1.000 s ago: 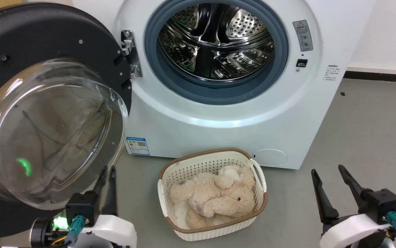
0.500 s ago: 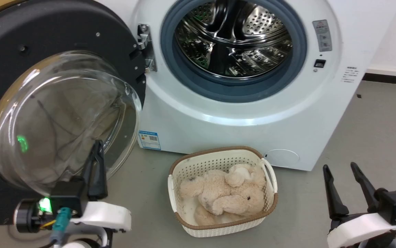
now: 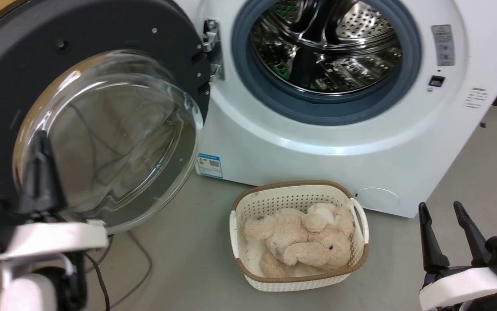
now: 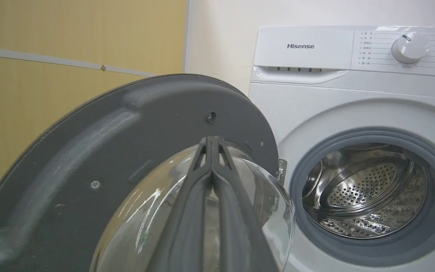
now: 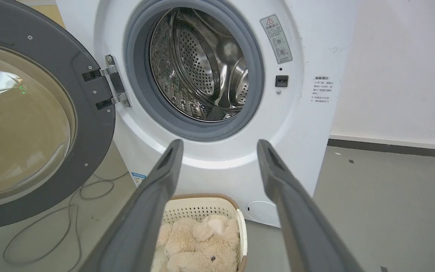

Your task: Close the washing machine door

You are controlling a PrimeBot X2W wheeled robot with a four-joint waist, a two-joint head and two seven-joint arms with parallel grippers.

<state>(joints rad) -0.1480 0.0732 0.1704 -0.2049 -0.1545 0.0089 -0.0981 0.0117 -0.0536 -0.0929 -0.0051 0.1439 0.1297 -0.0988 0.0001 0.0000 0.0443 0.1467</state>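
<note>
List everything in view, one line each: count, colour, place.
washing machine: one, white, centre.
washing machine door: one, black rim and clear glass bowl, standing open at left.
drum: one, steel, inside the machine.
gasket: one, grey, ringing the drum.
basket: one, cream with brown rim, on the grey floor before the machine.
plush toy: one, beige, in the basket.
cable: one, dark, on the floor below the door.
left gripper: one, dark, shut, before the door glass.
right gripper: one, dark, open, lower right.

Left tool (image 3: pixel 39 139), lower left: fingers pressed together, pointing up. Right tool (image 3: pixel 440 207), lower right: fingers spread apart, pointing up.
</note>
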